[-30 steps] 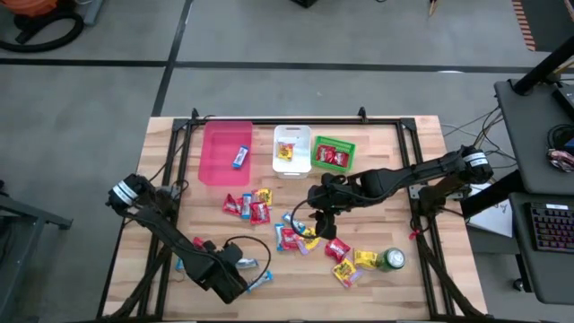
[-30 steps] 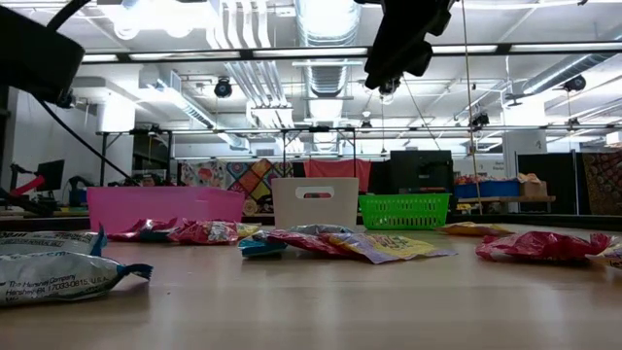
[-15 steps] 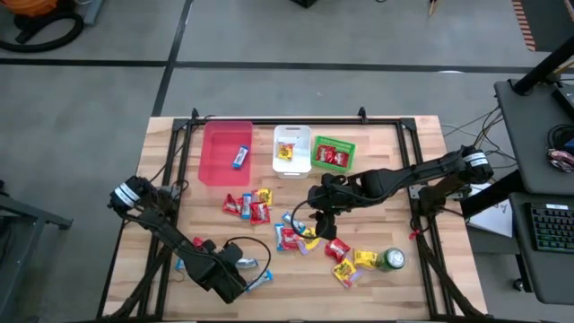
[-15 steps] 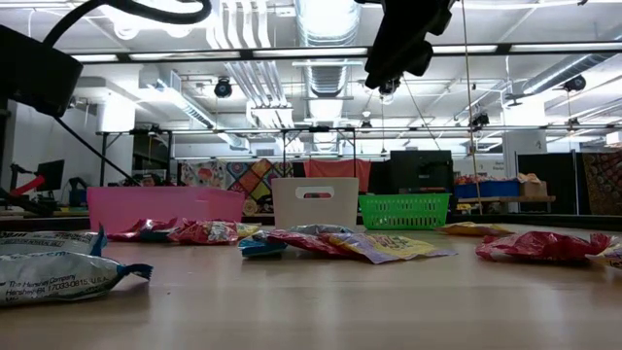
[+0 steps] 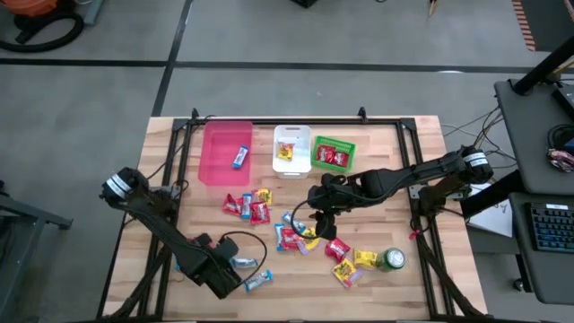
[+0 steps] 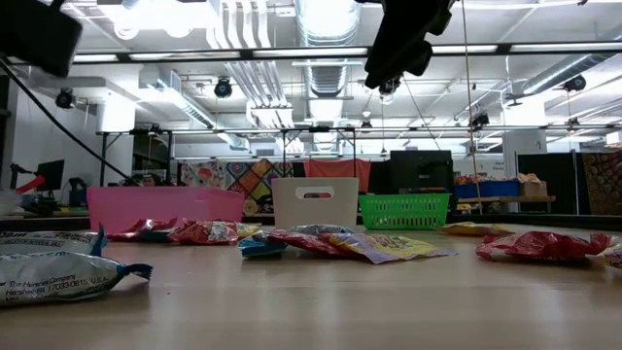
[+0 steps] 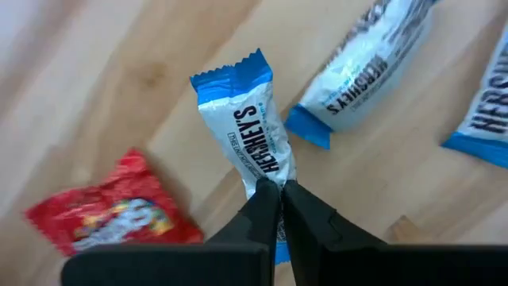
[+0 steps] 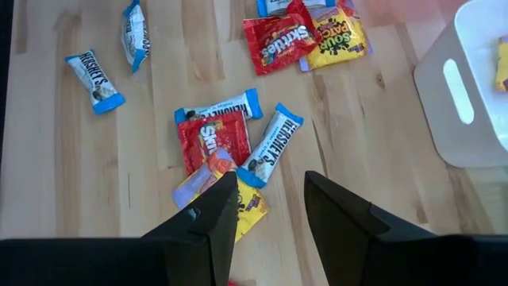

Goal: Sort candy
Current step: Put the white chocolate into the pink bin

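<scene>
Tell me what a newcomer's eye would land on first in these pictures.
First, the left gripper at the table's near-left corner, shut on a blue-and-silver Hershey's bar lifted off the wood. Then the loose candy pile mid-table, with the right gripper open above it. Behind stand the pink bin, white bin and green basket.
</scene>
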Robot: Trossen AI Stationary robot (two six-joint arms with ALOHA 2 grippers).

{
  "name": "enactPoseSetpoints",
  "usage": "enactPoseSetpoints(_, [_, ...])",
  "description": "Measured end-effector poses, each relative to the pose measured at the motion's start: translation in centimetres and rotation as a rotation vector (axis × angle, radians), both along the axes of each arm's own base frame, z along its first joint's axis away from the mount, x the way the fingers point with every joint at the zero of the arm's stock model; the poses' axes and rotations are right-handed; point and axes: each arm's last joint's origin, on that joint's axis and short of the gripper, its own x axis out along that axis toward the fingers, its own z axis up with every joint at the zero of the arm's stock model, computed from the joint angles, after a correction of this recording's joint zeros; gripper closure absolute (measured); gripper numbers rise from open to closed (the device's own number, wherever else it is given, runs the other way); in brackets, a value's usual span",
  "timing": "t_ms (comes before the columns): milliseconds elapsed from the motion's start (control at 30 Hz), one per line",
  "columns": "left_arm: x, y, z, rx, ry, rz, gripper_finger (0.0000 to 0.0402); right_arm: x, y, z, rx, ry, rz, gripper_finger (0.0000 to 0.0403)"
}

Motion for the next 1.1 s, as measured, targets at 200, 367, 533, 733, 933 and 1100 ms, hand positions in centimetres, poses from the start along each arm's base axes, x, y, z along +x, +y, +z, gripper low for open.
enactPoseSetpoints(200, [-1.2,2.5,3.8,0.096,-0.114,0.025,0.0401,0.1,0.0,0.1,-0.005,-0.01,0.009,0.0266])
enactPoseSetpoints(367, [-1.9,6.1,7.1,0.246,-0.242,0.044,0.0401,0.2,0.0,0.2,-0.015,-0.032,0.026,0.0266])
enactPoseSetpoints(533, [-1.6,10.6,9.7,0.396,-0.321,0.021,0.0401,0.6,0.1,0.5,-0.018,-0.075,0.038,0.0266])
enactPoseSetpoints(733, [-0.9,16.9,11.5,0.567,-0.28,0.04,0.0401,0.6,-0.1,0.5,-0.057,-0.081,0.007,0.0266])
enactPoseSetpoints(933, [-0.4,23.8,11.8,0.654,-0.15,0.066,0.0401,0.6,-0.2,0.5,-0.08,-0.085,-0.017,0.0266])
enactPoseSetpoints(1100, [-0.6,29.3,10.9,0.588,-0.138,0.061,0.0401,0.8,-0.2,0.7,-0.076,-0.114,-0.019,0.0266])
